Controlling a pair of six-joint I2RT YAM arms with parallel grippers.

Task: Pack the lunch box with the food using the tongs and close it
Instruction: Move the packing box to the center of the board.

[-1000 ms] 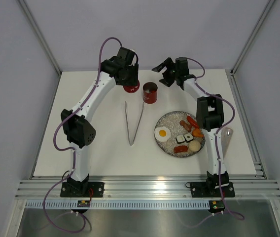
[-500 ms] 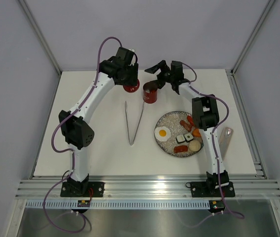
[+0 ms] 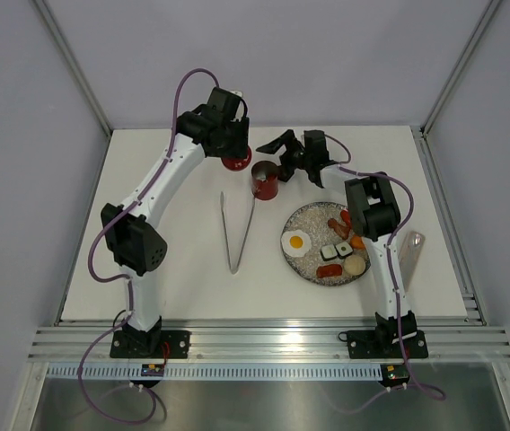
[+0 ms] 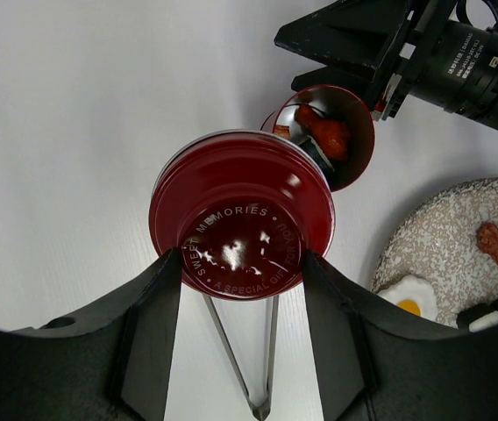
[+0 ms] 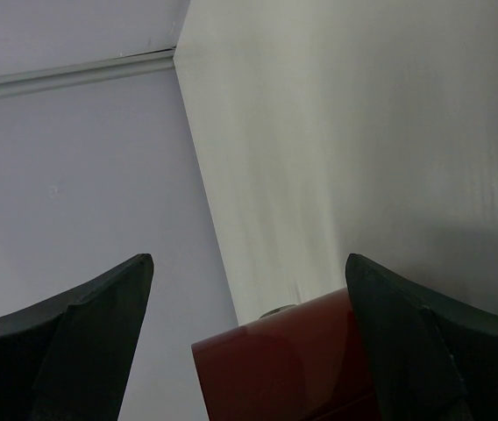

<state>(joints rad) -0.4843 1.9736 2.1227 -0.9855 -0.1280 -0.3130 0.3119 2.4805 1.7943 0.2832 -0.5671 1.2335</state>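
Note:
The red lunch box (image 3: 265,180) stands open at the back middle of the table. In the left wrist view the lunch box (image 4: 330,133) holds a red sausage and a sushi roll. My left gripper (image 3: 231,148) is shut on the round red lid (image 4: 242,215), which hangs above the table just left of the box. My right gripper (image 3: 277,151) is open, its fingers at the back right of the box (image 5: 295,360). The silver tongs (image 3: 237,232) lie in a V on the table. More food sits on the speckled plate (image 3: 311,218): fried egg (image 3: 296,241), sushi (image 3: 336,251), sausages (image 3: 329,269), bun (image 3: 354,265).
A clear plastic piece (image 3: 411,248) lies right of the plate. Metal rails run along the near and right table edges. Grey walls close in the back and both sides.
My right gripper has swung left onto the lunch box, and the box has slid a little left and nearer. The tongs shifted slightly left. The left gripper with the lid barely moved.

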